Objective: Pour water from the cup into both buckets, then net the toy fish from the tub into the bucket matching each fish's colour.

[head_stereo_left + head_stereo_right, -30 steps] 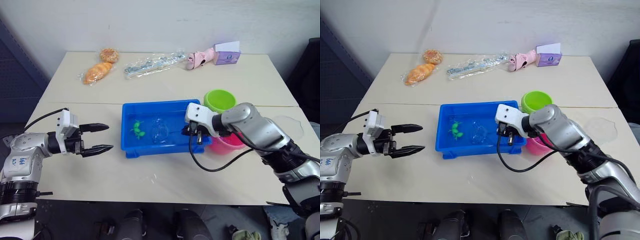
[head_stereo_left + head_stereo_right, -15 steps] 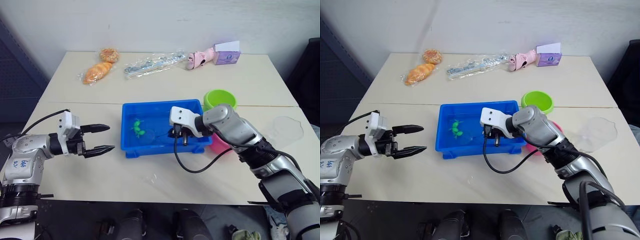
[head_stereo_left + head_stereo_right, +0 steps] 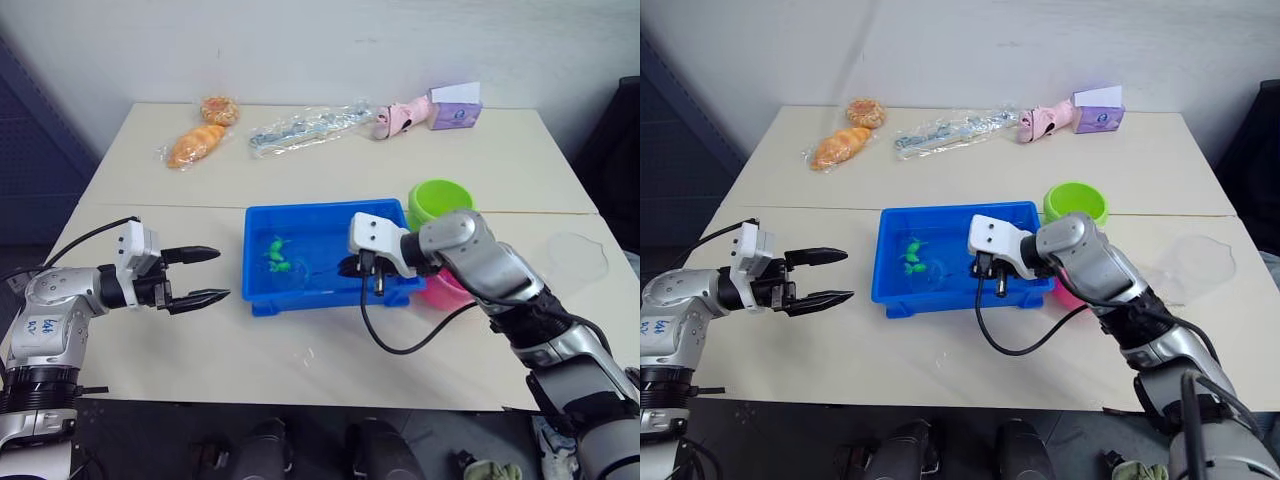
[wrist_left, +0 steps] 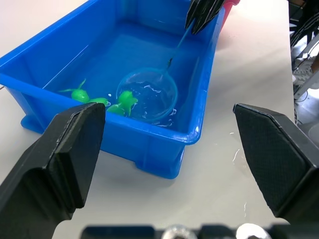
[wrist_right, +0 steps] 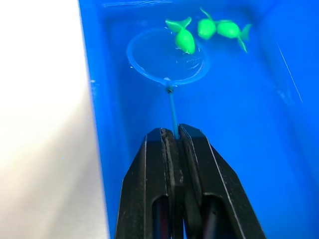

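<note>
Over the tub, right claw (image 5: 172,133): I am seeing its two black fingers pressing together on the thin handle of the net (image 5: 167,56), with the claw reaching into the near right part of the tub (image 3: 262,225).
Net: its light blue hoop is lying in the water just ahead of my right fingertips, tilting slightly, and one green fish (image 5: 183,38) is sitting at the hoop's far edge; I cannot tell whether it is inside the mesh or resting on the rim.
Other fish: two more green ones (image 5: 223,29) are floating just beyond the hoop, farther from the right claw, touching or nearly touching each other.
Left claw (image 3: 210,275): I am holding it spread wide and empty, hovering over bare table, just short of the tub's left wall and pointing toward it.
Tub: it is sitting between my two claws, with water in it.
Green bucket (image 3: 439,199): it is standing upright just behind my right forearm, beside the tub's far right corner.
Pink bucket (image 3: 447,291): it is mostly hiding under my right forearm, just beside the tub's right end.
Cup (image 3: 577,255): it is sitting on the table out past my right elbow, well apart from the claw.
Far edge of the table: wrapped pastries (image 3: 196,144), a clear bag (image 3: 305,126), a pink toy (image 3: 398,116) and a purple box (image 3: 455,108) are lying well beyond both claws.
</note>
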Tool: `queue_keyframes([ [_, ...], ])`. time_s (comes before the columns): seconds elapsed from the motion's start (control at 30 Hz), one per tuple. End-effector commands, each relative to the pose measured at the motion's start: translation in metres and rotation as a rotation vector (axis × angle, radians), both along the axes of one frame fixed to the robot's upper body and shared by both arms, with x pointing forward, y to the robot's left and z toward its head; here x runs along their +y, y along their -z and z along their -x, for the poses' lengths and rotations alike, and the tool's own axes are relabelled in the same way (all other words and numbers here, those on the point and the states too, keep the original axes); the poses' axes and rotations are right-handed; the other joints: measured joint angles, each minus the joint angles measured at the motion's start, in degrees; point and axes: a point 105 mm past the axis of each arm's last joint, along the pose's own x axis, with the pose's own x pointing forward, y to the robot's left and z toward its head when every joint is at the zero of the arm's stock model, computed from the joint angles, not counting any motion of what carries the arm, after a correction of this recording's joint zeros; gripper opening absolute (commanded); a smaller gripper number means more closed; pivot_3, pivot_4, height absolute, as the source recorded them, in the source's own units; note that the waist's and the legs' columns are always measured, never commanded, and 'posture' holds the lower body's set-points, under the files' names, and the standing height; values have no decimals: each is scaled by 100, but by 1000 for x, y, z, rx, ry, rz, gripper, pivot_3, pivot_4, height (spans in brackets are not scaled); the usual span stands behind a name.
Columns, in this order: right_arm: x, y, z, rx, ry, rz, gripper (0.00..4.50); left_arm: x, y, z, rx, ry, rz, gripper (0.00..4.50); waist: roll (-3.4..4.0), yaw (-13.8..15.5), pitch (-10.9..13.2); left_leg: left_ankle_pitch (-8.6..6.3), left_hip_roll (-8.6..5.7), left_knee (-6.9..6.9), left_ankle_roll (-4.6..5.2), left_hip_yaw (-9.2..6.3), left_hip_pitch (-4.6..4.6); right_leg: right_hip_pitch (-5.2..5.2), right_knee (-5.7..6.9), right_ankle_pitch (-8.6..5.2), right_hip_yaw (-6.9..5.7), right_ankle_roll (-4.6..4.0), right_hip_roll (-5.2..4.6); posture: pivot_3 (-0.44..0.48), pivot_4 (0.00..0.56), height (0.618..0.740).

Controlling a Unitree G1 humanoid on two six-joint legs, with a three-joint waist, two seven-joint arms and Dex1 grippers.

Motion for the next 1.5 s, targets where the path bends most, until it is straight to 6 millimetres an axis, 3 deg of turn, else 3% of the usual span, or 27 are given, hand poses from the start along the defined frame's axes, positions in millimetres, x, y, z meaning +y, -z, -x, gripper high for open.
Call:
queue_keyframes([
  [0.03,-5,-24,3,-58,-6,-72,0,2,-7,-1,-34,-1,-11,4428,0,-2,0,0,0,0,0,0,0,0,0,0,0,0,0,0,150,740],
  [0.3,-40,-52,26,-151,-17,-151,0,-4,-11,-5,-57,15,8,4428,-2,26,0,-5,0,-1,3,-4,0,6,-9,0,-3,0,0,0,150,740],
  [0.73,-114,-85,49,-306,232,-254,0,-40,-15,-11,-98,129,63,4428,-4,18,1,-6,0,-1,3,2,4,14,-12,0,0,0,3,0,150,740],
  [0.9,-168,-100,42,-390,463,-218,0,-64,-28,-16,-136,191,121,4428,-5,39,2,-5,0,1,3,1,7,21,-15,0,0,1,3,0,150,740],
  [1.07,-210,-95,24,-501,619,-50,0,-87,-40,-21,-143,213,193,4428,-6,48,2,-5,-1,2,3,1,6,22,-18,1,0,2,4,0,150,740],
  [1.3,-237,-85,0,-619,693,37,0,-112,-56,-23,-133,226,278,4428,-5,17,3,5,3,2,-7,11,10,17,-9,1,6,2,12,0,150,740],
  [1.5,-239,-79,-13,-752,659,140,0,-133,-65,-22,-142,237,294,4428,-5,36,3,5,2,4,-7,11,8,19,-12,1,5,3,11,0,150,740],
])
